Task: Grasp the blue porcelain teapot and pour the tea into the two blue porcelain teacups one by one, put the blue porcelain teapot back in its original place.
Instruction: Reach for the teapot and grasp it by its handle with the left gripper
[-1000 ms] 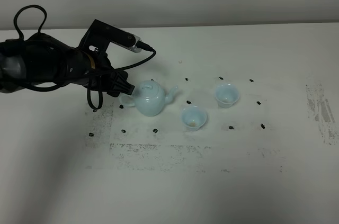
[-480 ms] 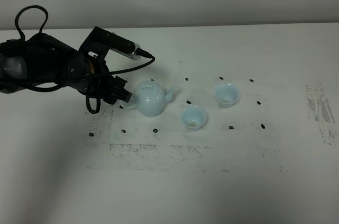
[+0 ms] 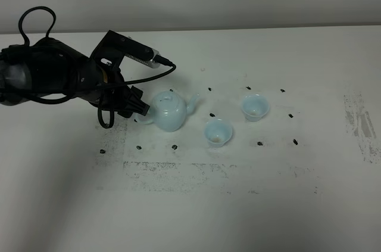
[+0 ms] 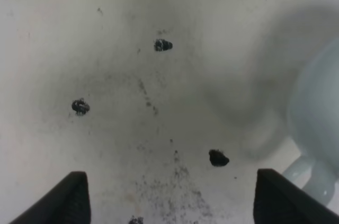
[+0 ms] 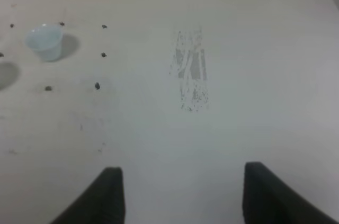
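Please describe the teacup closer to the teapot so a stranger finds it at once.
On the white table, find the pale-blue teapot beside the black arm. The teacup stands just right of its spout, nearer the camera than its twin, which sits farther right.

left claw (image 3: 140, 109): just beside teapot (image 3: 169, 111) handle | spout: toward near cup (image 3: 218, 132) | far cup (image 3: 255, 106): apart
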Controlling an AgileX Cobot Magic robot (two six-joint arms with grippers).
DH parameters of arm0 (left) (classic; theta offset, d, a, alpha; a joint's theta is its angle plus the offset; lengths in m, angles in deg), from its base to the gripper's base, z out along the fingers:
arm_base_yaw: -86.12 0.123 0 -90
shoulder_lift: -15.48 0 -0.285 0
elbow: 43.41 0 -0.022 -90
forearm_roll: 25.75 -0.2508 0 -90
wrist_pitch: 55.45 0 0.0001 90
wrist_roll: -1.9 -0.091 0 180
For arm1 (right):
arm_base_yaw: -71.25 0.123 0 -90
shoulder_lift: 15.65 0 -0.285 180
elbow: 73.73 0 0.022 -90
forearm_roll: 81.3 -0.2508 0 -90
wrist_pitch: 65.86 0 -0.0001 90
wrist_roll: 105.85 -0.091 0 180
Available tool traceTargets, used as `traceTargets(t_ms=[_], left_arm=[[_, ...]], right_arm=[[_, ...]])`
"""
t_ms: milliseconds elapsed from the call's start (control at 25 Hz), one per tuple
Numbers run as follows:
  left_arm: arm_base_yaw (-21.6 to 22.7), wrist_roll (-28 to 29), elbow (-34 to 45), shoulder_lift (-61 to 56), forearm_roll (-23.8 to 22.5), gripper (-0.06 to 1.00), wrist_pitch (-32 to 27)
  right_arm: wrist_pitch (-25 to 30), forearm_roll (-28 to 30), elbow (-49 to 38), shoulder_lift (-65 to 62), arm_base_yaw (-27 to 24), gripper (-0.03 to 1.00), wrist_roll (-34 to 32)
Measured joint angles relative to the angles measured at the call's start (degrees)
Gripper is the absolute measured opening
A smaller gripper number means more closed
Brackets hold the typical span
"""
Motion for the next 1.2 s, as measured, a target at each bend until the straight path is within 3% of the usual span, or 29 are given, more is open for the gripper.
traceTargets(t_ms=[280, 1200], left_arm=[[0.0, 0.0, 0.0, -0.1, 0.0, 0.62, 1.2], [-0.8, -0.1, 0.0, -0.1, 0.0, 0.62, -3.9]], right_arm=[[0.0, 0.0, 0.0, 0.0, 0.0, 0.47, 0.0], [0.0, 0.0, 0.0, 0.0, 0.0, 0.47, 0.0]])
